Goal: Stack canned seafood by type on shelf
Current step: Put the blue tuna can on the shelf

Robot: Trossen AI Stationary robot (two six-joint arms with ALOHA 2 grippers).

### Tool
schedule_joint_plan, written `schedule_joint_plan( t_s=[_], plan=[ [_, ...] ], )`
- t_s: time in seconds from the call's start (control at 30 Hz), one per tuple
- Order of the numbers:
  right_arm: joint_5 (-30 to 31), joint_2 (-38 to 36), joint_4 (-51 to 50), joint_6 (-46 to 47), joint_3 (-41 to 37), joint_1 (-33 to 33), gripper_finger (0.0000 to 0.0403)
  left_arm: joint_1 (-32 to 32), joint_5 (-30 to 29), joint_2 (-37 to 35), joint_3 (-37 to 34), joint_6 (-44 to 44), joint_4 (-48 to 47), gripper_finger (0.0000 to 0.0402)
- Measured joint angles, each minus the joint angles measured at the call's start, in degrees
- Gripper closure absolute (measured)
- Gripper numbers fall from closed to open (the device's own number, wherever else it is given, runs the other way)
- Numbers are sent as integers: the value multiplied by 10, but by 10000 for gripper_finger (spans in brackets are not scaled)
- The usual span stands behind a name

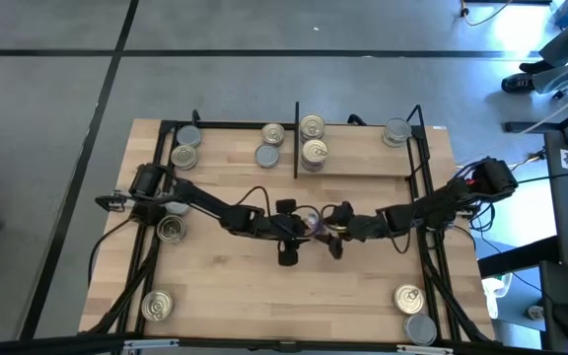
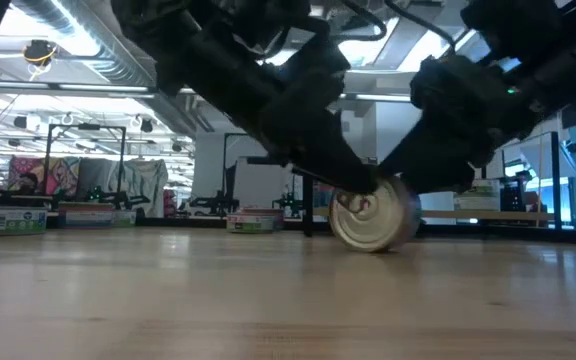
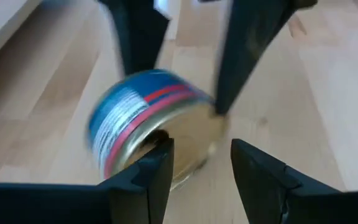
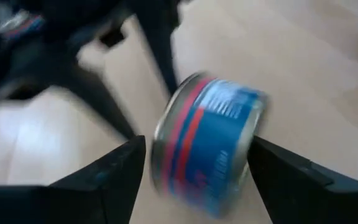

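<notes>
A tin [image 1: 309,222] with a blue and red label and a pale gold lid [image 2: 365,215] stands tipped on its edge at the middle of the tabletop. My right gripper [image 4: 197,168] reaches it from the table's right and is part open around it. My left gripper [image 3: 202,165] comes from the left and is shut on the tin [image 3: 145,118]. The shelf [image 1: 363,160] runs along the far edge with a black divider [image 1: 296,138]. On it several tins stand on their bases, one pair stacked [image 1: 314,150]. My right gripper has the tin between its two parted fingers, one by the gold lid end [image 4: 159,149], the other by the base end [image 4: 253,134]. The fingers [image 3: 229,81] slant down from the table's right. The tin sits on edge, lid toward the near side; whether its lower rim [image 2: 373,246] touches the wood, I cannot tell.
Loose tins stand on the tabletop: one at the left [image 1: 171,229], one at the near left corner [image 1: 157,306], two at the near right corner [image 1: 408,297]. Black bars [image 1: 432,247] and cables run along both sides. Bare wood [image 1: 284,296] lies near the middle.
</notes>
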Motion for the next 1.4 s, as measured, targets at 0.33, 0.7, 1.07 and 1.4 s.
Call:
schedule_joint_plan(
  t_s=[0.33,0.7,1.07,1.4],
  plan=[
    [37,42,-9,-42,17,-1,123,-1,1,21,0,12,13,244],
    [64,65,5,-86,17,-1,199,-7,-1,19,0,23,11,244],
    [94,8,-28,-105,17,-1,199,-30,-4,-87,0,-4,-182,245],
    [137,-242,-280,-74,17,-44,199,-81,-110,-170,-84,-17,-211,245]
  ],
)
